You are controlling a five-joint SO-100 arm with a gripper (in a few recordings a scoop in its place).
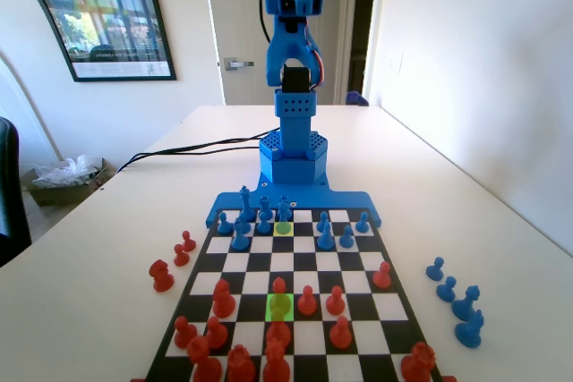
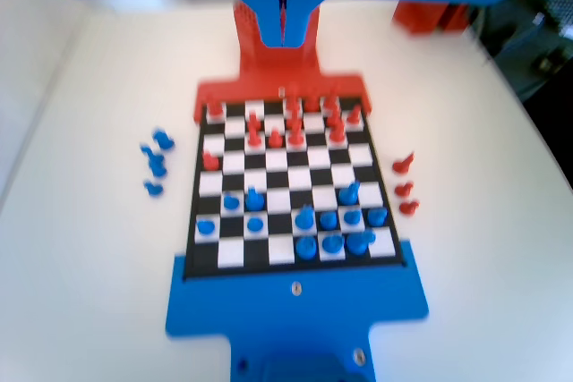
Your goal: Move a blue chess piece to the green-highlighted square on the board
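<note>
Tool (image 2: 283,20) raised high above the board (image 2: 291,181), jaws pressed together and holding nothing; green-highlighted square (image 1: 280,306) lies among red pieces near the fixed-view camera.

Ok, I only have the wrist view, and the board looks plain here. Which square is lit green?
Observer: In the fixed view the green-highlighted square lies in the red half of the board, among the middle files.
Operator: Is it free?
Observer: No, a red pawn seems to stand on it.
Operator: Which piece goes there?
Observer: Probably the blue chess piece in the same file, near the blue arm; its square is tinted a paler yellow-green.
</note>
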